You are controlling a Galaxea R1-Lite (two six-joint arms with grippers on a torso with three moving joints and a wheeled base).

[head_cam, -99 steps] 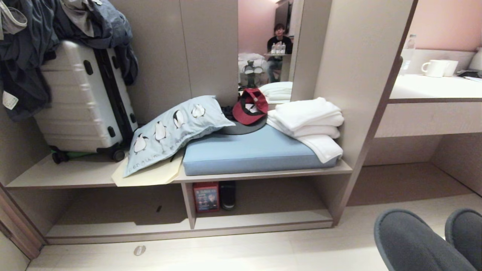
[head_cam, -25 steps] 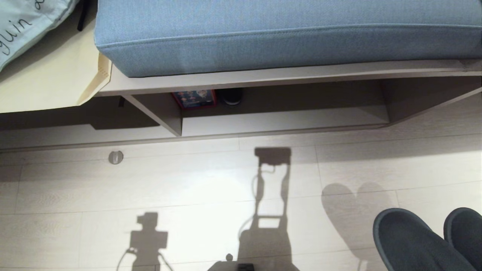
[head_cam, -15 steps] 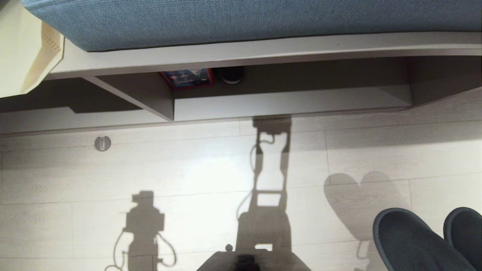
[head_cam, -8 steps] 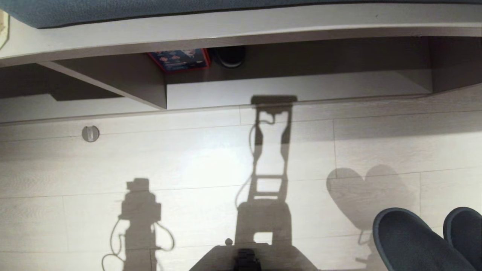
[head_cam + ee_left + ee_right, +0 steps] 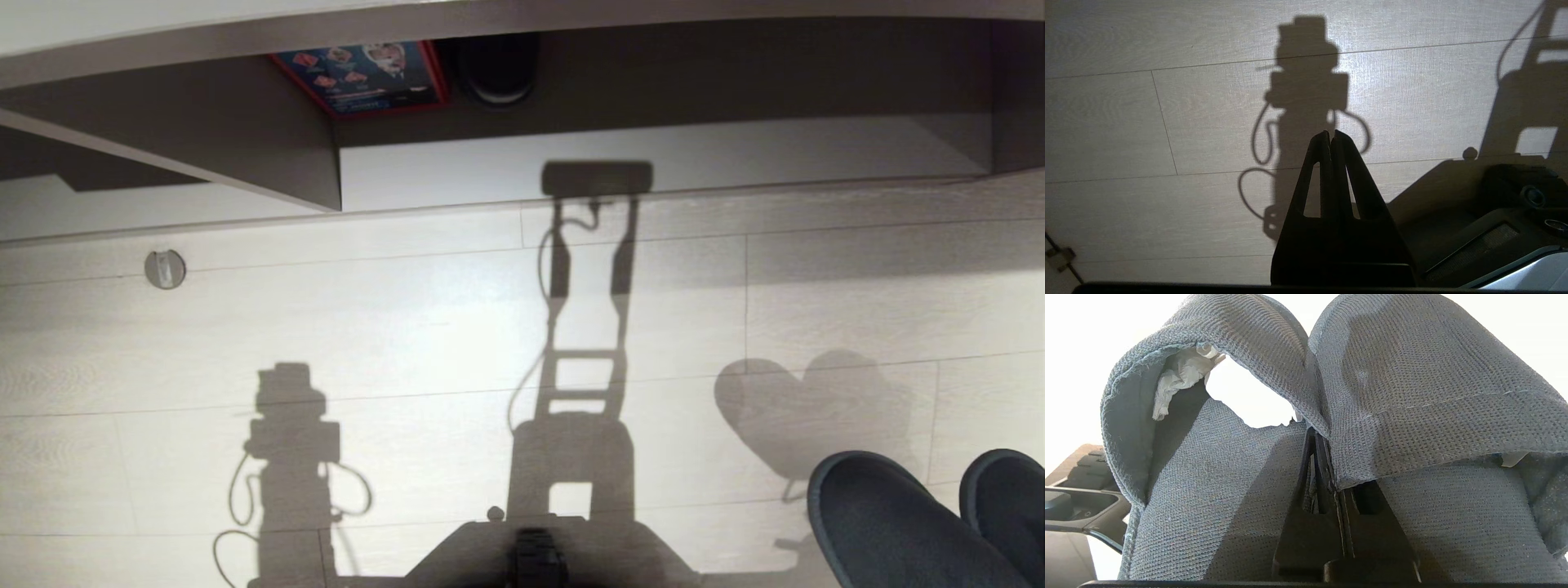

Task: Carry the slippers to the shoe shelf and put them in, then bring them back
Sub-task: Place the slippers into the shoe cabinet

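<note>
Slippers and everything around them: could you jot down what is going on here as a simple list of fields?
slippers: pair held together, above the floor, at the robot's right
right gripper: shut on the slippers' inner edges
left gripper: shut, empty, over bare floor
shoe shelf: ahead, right bay open
already in shelf: red-edged box, small black object
floor: pale planks, robot's shadow

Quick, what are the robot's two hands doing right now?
Left gripper: shut, empty, above the floor.
Right gripper: shut on the slippers.
</note>
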